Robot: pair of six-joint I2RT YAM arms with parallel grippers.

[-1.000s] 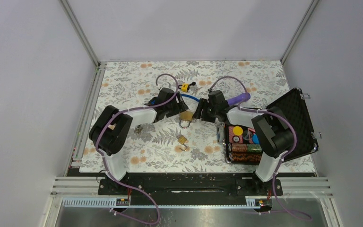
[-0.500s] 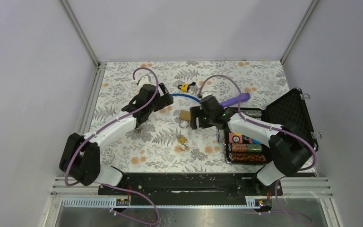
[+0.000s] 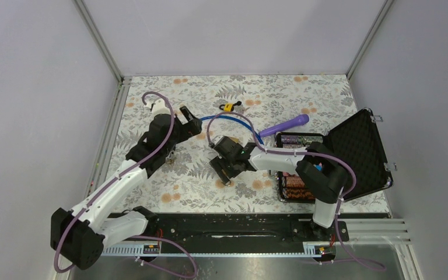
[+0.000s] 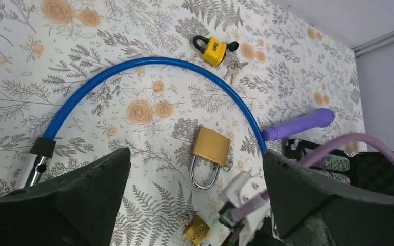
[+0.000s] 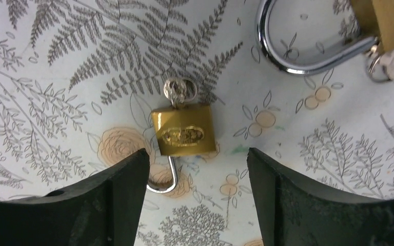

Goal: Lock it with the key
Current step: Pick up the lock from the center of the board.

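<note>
A small brass padlock (image 5: 183,134) lies flat on the floral mat with its shackle (image 5: 166,179) swung open and a key (image 5: 177,89) in its base. My right gripper (image 5: 197,154) hovers open just above it, one finger on each side of the shackle end; in the top view the gripper (image 3: 224,168) hides most of this lock. A larger brass padlock (image 4: 210,147) with a steel shackle lies just beyond. My left gripper (image 4: 196,151) is open and empty, held high at the mat's left (image 3: 191,125).
A yellow padlock (image 4: 214,48) with keys and a blue cable lock (image 4: 149,62) lie at the back. A purple handle (image 3: 289,123) rests beside an open black case (image 3: 359,149) of poker chips on the right. Walls close in the mat.
My left gripper has pulled back left, away from the large padlock. My right gripper has left the large padlock and moved nearer and left, over the small padlock.
</note>
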